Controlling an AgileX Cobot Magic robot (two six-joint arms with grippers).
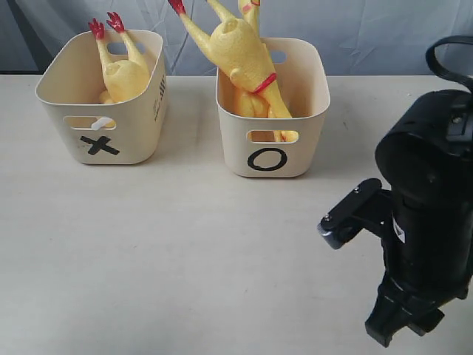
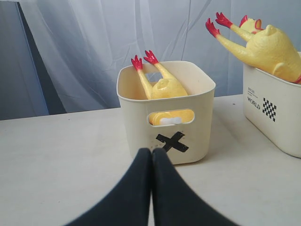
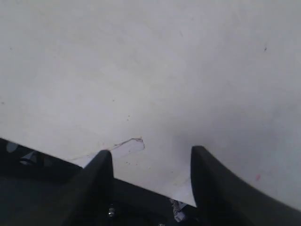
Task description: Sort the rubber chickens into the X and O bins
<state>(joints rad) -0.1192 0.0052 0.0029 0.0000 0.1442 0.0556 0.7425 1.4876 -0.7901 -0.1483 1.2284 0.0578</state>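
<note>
The X bin (image 1: 134, 122) at the back left holds one yellow rubber chicken (image 1: 124, 74), red feet up. A little to its right, the O bin (image 1: 307, 137) holds more than one chicken, the top chicken (image 1: 240, 52) sticking out above the rim. My left gripper (image 2: 152, 150) is shut and empty, well above the table in front of the X bin (image 2: 200, 136) and its chicken (image 2: 164, 87); the exterior view does not show it. My right gripper (image 3: 151, 153) is open with nothing between its fingers, over bare table near the front right edge (image 1: 395, 325).
The white table (image 1: 185, 251) stretches in front of both bins. A pale curtain (image 2: 94, 47) hangs behind them. The O bin's side (image 2: 277, 122) and its top chicken (image 2: 268, 47) show in the left wrist view. My right arm's black bulk (image 1: 432, 192) fills the front right corner.
</note>
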